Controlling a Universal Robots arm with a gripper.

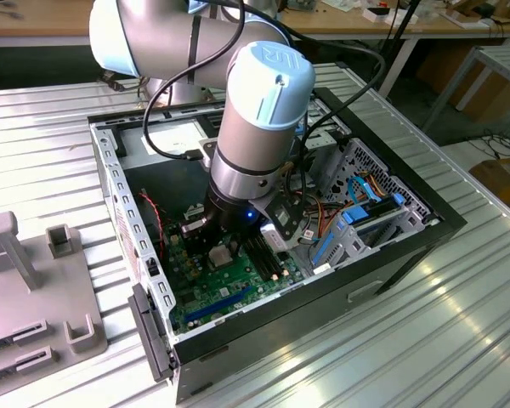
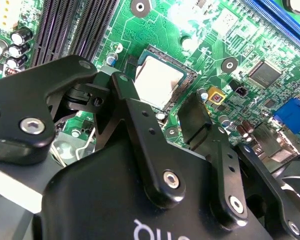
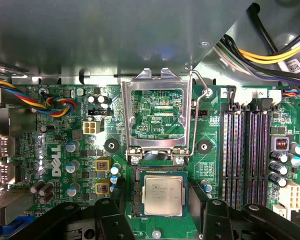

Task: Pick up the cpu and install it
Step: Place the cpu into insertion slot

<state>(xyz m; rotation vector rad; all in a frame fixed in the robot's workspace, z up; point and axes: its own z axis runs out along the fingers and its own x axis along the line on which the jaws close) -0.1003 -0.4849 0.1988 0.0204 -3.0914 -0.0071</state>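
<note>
**Pincer** [image 2: 157, 92]: released. In both wrist views you see its two black fingers [image 3: 110, 220] spread apart with nothing gripped, hanging just above the board.

**Cpu** [image 3: 163, 195]: flat, silver-grey top facing up, lying in the socket [image 3: 135, 200] on the green motherboard [image 3: 210, 165]. It sits below and between the two fingers, one on either side, and neither clamps it. The second wrist view shows the same chip [image 2: 160, 82] in the gap between the fingers.

**Load plate** [image 3: 127, 115]: a metal frame, swung up and open, hinged at the socket edge just beside the cpu.

**Lever** [image 3: 196, 120]: thin wire, raised alongside the open plate.

**Memory slots** [image 3: 245, 150]: long black rows, beside the socket.

**Arm** [image 1: 255, 110]: reaches down into the open computer case [image 1: 323, 285] in the exterior view.

**Surface** [image 1: 425, 340]: ribbed metal, carrying the case.

**Grey fixture** [image 1: 25, 297]: lies on the surface at the exterior view's left of the case, apart from it.
</note>
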